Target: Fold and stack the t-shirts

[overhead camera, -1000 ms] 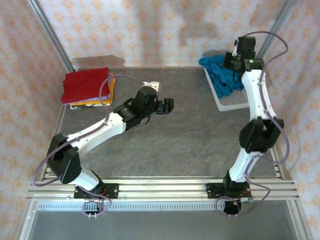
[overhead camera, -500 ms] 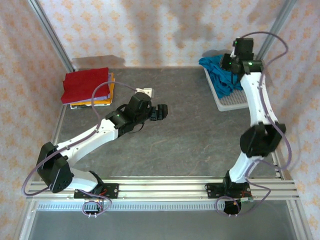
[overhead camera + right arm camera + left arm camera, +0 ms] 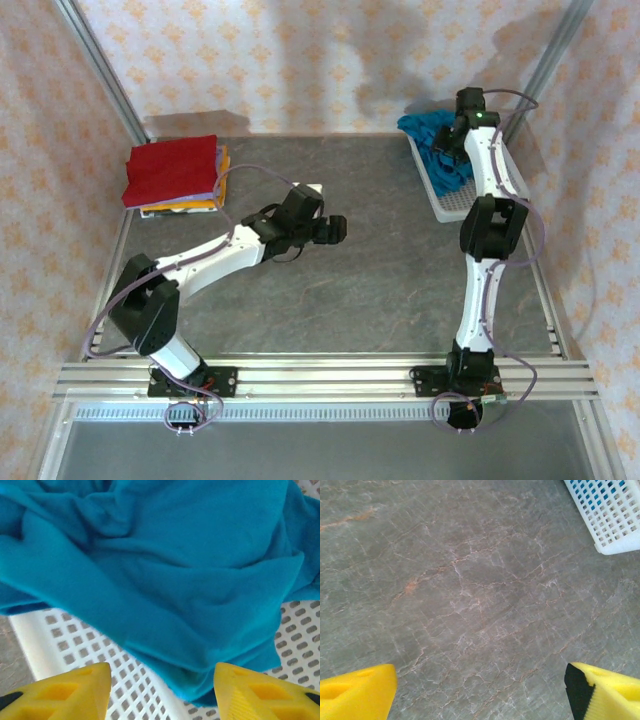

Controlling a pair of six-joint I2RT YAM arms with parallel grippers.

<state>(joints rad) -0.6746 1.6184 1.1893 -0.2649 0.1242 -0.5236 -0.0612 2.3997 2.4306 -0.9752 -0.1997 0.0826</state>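
The teal-blue t-shirt lies crumpled in the white basket at the back right. In the right wrist view the teal shirt fills the top and its lower edge hangs over the perforated basket floor. My right gripper hovers open just short of that edge, nothing between its yellow fingers; from above the right gripper is over the basket. A folded red shirt tops a stack with an orange-yellow one at the back left. My left gripper is open above bare table, fingertips wide apart.
The grey marbled table spreads between the stack and the basket. A small white part sits on the left wrist. The basket's corner shows at the top right of the left wrist view. Metal frame posts and patterned walls enclose the table.
The right arm has lowered its gripper over the basket with its elbow drawn in and raised. The left arm has shifted its elbow while its gripper stayed near the table's middle.
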